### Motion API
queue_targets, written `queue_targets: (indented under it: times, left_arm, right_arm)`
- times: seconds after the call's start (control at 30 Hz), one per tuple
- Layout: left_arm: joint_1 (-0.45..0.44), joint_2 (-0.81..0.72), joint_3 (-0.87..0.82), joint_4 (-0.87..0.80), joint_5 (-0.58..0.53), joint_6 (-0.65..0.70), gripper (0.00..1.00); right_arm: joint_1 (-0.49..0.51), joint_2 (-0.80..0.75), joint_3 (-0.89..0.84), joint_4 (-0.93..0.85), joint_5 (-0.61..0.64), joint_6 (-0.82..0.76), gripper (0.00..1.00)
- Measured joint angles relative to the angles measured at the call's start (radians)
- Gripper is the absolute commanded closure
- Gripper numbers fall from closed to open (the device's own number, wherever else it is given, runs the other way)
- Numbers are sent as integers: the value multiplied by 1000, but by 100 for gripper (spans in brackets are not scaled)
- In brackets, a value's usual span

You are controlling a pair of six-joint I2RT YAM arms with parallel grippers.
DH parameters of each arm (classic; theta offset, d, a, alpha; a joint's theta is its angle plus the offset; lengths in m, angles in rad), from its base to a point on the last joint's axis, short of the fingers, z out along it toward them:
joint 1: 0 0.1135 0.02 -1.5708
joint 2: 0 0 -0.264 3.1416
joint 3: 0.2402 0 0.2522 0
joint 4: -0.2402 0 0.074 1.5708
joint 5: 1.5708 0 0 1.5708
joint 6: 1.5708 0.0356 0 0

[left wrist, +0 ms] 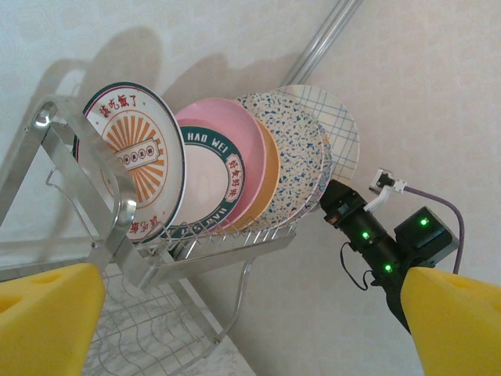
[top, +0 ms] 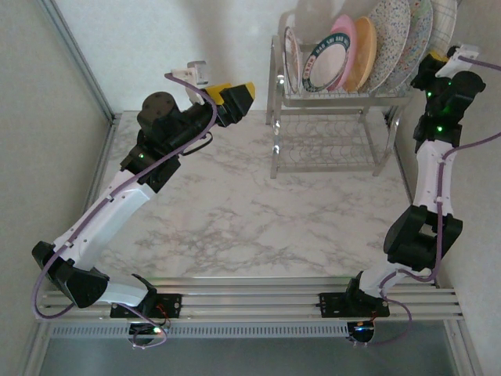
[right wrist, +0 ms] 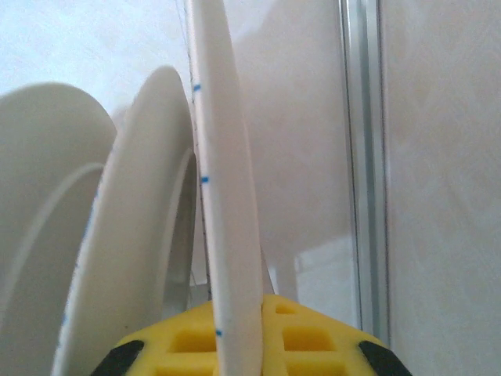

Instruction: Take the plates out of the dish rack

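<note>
We are pinching the rim of the outermost plate in the right gripper; the plate is standing upright, edge-on, straight ahead of the jaws in the dish rack. The left gripper is gaping wide, farther away.

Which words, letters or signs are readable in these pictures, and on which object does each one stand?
"HAO WEI": top of the dark teal rim of the white plate.
Chinese characters and lower lettering on that same rim: too blurred to read.
Red Chinese characters on the plate with the thin dark teal rim: too small to read surely.
No other text.
</note>
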Motion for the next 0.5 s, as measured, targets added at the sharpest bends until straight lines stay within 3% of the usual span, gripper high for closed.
queue_targets:
  times: [0.5]
  left_arm:
    - [-1, 0, 0, 1, 0, 0, 3]
  right_arm:
    - [-6, -52, 21, -35, 54, -6, 100]
